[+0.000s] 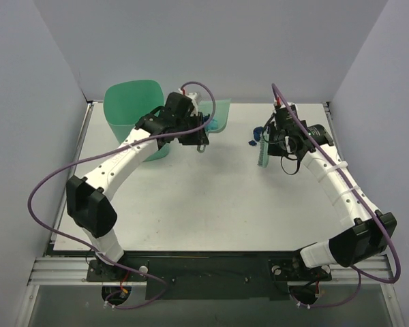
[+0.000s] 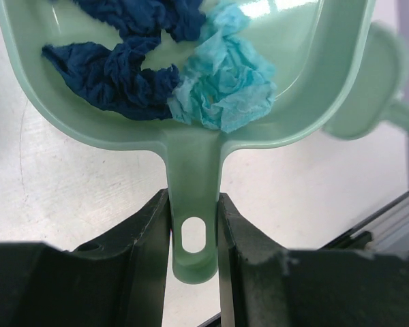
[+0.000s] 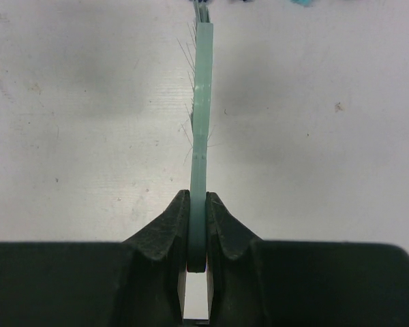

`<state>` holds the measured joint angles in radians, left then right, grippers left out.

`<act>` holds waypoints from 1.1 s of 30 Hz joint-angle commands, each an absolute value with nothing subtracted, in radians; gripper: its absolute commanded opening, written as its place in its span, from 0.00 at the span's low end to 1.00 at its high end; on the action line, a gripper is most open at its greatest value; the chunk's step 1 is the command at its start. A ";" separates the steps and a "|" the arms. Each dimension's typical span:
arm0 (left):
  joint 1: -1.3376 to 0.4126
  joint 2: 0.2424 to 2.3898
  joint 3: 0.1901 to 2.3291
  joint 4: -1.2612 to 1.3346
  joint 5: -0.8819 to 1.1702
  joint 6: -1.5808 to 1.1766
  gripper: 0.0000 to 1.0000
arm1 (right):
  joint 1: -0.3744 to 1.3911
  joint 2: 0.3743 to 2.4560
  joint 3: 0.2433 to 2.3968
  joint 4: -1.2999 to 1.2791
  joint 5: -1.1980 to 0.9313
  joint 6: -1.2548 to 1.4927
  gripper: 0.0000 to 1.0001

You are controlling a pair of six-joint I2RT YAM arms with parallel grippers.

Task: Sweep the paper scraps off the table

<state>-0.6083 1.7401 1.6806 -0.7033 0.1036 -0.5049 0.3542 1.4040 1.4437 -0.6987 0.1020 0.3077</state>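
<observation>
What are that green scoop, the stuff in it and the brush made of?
The scoop looks like moulded plastic: mint green, smooth, slightly translucent, with glossy reflections. The paper scraps in it look like crumpled tissue or crepe paper: matte, wrinkled, navy and turquoise. The brush seems the same green plastic; its thin bristles may be synthetic, hard to tell.

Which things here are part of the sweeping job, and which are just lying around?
Part of the job: paper scraps, dustpan, brush, table, probably the bin.
Just around: purple cables, grey walls.
</observation>
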 commanded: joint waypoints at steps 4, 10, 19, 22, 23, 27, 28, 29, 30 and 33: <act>-0.493 1.680 1.864 -0.709 0.290 -0.571 0.00 | 0.360 1.388 1.404 -0.626 0.090 0.353 0.00; -0.379 1.667 1.913 -0.677 0.392 -0.635 0.00 | 0.367 1.399 1.390 -0.623 0.086 0.357 0.00; -0.166 1.599 1.789 -0.415 0.603 -0.871 0.00 | 0.400 1.411 1.385 -0.623 0.115 0.359 0.00; -0.092 1.569 1.700 -0.270 0.690 -1.000 0.00 | 0.413 1.417 1.391 -0.626 0.124 0.359 0.00; -0.083 1.557 1.650 -0.189 0.713 -1.068 0.00 | 0.419 1.420 1.391 -0.626 0.124 0.359 0.00; -0.023 1.523 1.504 0.079 0.762 -1.277 0.00 | 0.437 1.431 1.407 -0.632 0.138 0.359 0.00; -0.011 1.520 1.485 0.156 0.770 -1.307 0.00 | 0.442 1.436 1.411 -0.635 0.141 0.359 0.00; -0.006 1.520 1.448 0.182 0.779 -1.366 0.00 | 0.448 1.439 1.413 -0.637 0.146 0.359 0.00; -0.005 1.517 1.430 0.251 0.779 -1.426 0.00 | 0.451 1.440 1.417 -0.640 0.152 0.357 0.00; 0.038 1.517 1.330 0.401 0.784 -1.557 0.00 | 0.462 1.451 1.427 -0.646 0.160 0.359 0.00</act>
<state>-0.0017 1.5566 1.4113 0.0498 0.7269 -1.3052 0.4461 1.4384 1.3876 -0.6388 0.1154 0.3485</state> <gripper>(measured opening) 0.368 0.070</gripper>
